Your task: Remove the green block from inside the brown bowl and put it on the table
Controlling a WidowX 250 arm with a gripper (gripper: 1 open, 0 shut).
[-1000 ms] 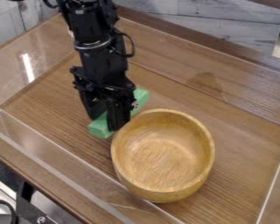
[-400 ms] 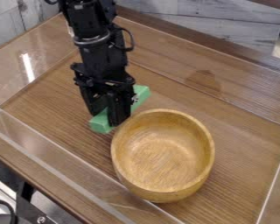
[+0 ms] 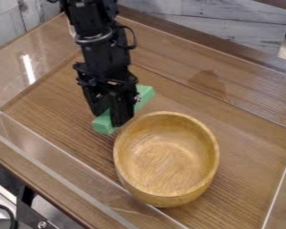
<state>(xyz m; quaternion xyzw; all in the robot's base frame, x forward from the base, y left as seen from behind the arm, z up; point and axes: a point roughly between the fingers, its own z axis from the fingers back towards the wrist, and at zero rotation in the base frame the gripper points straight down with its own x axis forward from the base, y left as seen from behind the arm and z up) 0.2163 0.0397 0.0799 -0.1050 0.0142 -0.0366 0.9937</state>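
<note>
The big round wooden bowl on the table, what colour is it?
The big round wooden bowl is light brown; the camera view shows it best.

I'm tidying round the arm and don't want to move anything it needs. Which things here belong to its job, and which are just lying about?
Part of the job:
- green block, outside the bowl
- brown bowl
- table

Just lying about:
- no loose thing that I can make out
</note>
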